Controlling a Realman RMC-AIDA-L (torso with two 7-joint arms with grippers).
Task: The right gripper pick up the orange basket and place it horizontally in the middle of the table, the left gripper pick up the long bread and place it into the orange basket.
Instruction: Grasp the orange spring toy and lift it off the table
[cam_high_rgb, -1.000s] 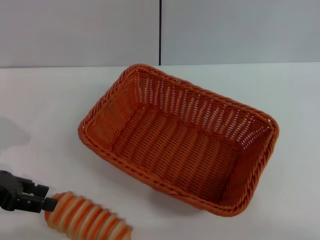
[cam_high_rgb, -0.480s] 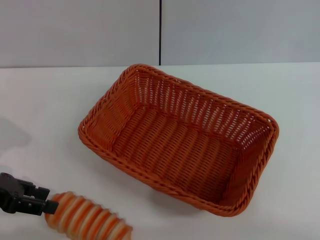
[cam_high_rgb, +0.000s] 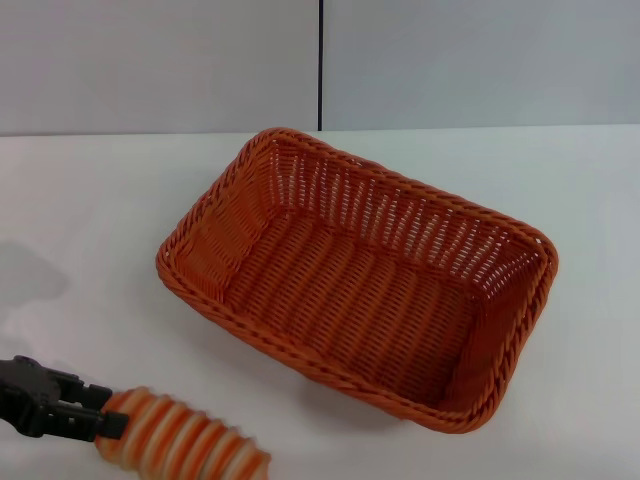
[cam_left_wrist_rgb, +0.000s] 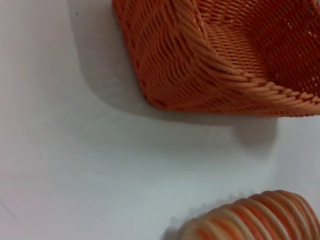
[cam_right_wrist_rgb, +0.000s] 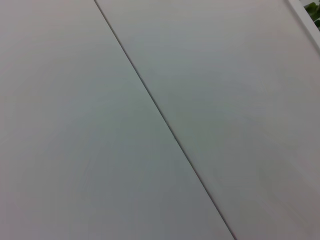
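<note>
The orange basket (cam_high_rgb: 400, 183) sits upright at mid-table, its long side running diagonally from far left to near right, and it holds nothing. Its left corner shows at the top right of the left wrist view (cam_left_wrist_rgb: 170, 60). The long bread (cam_high_rgb: 190, 445), striped orange and cream, lies on the table at the front left, partly cut off by the picture's lower edge. It also shows in the left wrist view (cam_left_wrist_rgb: 255, 217). My left gripper (cam_high_rgb: 100, 425) is low at the bread's left end, touching or just overlapping it. The right gripper is out of view.
White table (cam_high_rgb: 90, 220) stretches bare to the left of and behind the basket. A grey wall with a dark vertical seam (cam_high_rgb: 320, 65) stands at the back. The right wrist view shows that wall and seam (cam_right_wrist_rgb: 165, 125), with a white edge and some green leaves at the top right.
My left gripper has edged right against the bread's left end. The bread has shifted slightly with it. The basket has not moved.
</note>
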